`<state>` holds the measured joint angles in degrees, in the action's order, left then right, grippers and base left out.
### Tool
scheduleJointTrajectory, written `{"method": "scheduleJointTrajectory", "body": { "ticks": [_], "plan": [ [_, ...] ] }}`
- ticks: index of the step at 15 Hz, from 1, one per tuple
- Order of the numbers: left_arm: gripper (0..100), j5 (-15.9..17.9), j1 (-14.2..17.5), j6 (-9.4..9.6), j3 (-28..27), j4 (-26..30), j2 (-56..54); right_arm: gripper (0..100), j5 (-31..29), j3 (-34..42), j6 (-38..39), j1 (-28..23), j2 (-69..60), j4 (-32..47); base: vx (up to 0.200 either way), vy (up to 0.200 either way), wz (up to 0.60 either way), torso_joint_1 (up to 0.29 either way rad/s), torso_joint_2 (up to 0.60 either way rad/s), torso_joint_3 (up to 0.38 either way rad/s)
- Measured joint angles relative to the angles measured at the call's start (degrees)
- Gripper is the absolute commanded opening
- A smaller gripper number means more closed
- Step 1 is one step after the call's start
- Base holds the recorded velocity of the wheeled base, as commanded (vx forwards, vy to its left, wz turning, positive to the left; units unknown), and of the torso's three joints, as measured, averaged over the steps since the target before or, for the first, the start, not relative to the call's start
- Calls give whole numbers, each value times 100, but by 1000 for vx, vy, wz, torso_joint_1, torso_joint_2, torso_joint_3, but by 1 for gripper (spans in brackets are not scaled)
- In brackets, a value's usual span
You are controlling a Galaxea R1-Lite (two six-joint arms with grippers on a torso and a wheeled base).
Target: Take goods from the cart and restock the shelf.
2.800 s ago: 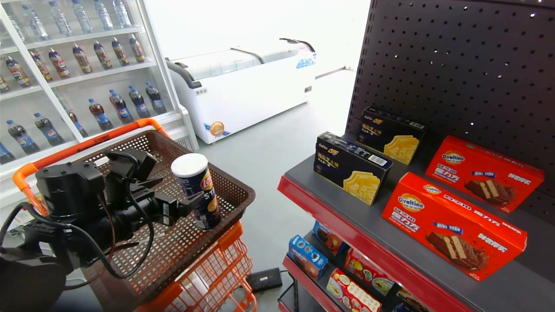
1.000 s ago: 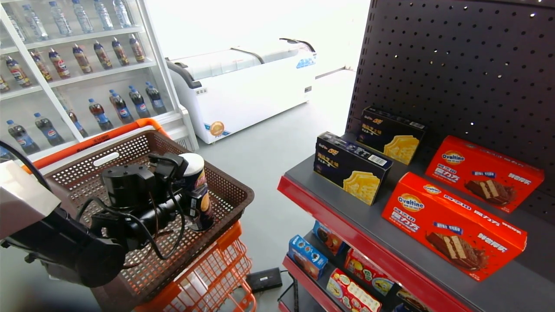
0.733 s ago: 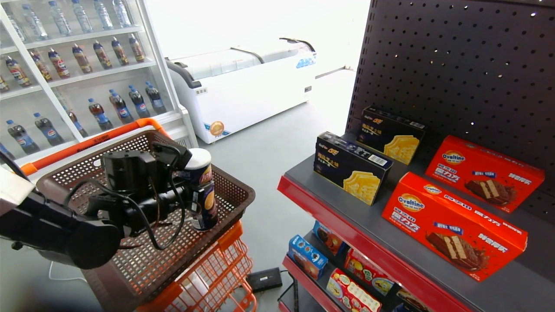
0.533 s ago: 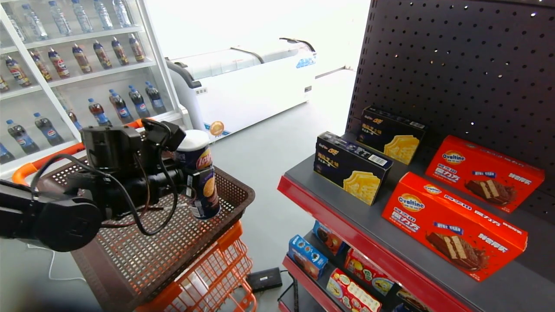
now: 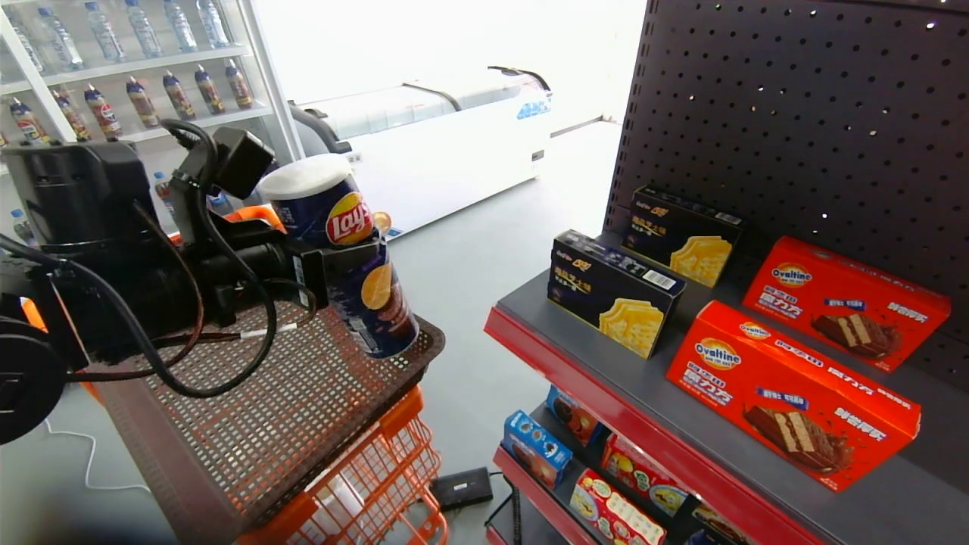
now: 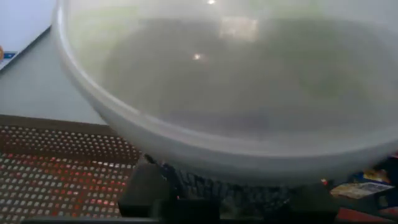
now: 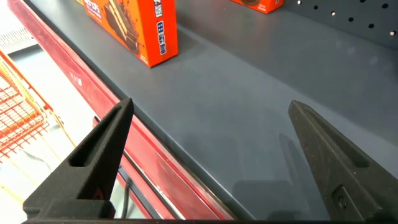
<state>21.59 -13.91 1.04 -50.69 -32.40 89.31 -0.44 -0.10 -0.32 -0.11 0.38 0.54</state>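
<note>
A dark blue chips can [image 5: 342,241] with a white lid hangs tilted above the brown basket [image 5: 250,431] of the orange cart. My left gripper [image 5: 354,265] is shut on its middle from the side. In the left wrist view the can's lid [image 6: 236,93] looms close over the basket mesh [image 6: 56,168]. My right gripper [image 7: 211,162] is open with nothing between its fingers [image 7: 93,168], just above a bare stretch of the grey shelf [image 7: 249,112] beside an orange box [image 7: 134,25].
The grey shelf with a red edge [image 5: 575,341] carries two dark biscuit boxes [image 5: 613,291] and two orange boxes [image 5: 787,393], with bare space at its front. A drinks fridge [image 5: 113,76] and chest freezer [image 5: 431,144] stand behind. Lower shelves hold goods [image 5: 537,446].
My left gripper closed on the can where it stood in the basket and has lifted it well above the rim, nearer the head camera. The shelf goods are unmoved.
</note>
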Motion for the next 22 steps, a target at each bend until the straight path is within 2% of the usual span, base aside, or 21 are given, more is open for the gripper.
{"method": "scheduleJointTrajectory", "body": {
  "ticks": [1,2,4,6,7,8,10,11,14,22],
  "plan": [
    [0,260,-118,-44,118,-41,-116,100,0,0,-1,0,0,0,0,0,0,0,0,0],
    [0,446,-240,-6,276,-60,-216,100,0,0,0,1,0,-2,0,0,0,0,0,0],
    [0,561,-375,112,435,-66,-356,100,0,0,-1,1,0,0,0,0,0,0,0,0],
    [0,975,-452,143,483,-24,-505,100,0,0,-1,1,0,0,0,0,0,0,0,0],
    [0,1033,-502,148,485,-20,-563,100,0,0,-4,1,0,0,0,0,0,0,0,0],
    [0,1046,-642,150,485,17,-631,100,0,0,-6,6,0,0,0,0,0,0,0,0],
    [0,1054,-955,263,488,616,-813,100,0,0,-9,1,0,0,0,0,0,0,0,0],
    [0,1054,-1092,528,477,1084,-929,100,0,0,-11,1,0,-2,0,0,0,0,0,0],
    [0,1051,-1265,906,425,1677,-1189,100,11,0,-9,1,0,0,0,0,0,0,0,0],
    [0,1064,-1426,925,351,1820,-1510,100,20,0,-11,1,0,0,0,0,-75,1,0,0]
  ]
}}
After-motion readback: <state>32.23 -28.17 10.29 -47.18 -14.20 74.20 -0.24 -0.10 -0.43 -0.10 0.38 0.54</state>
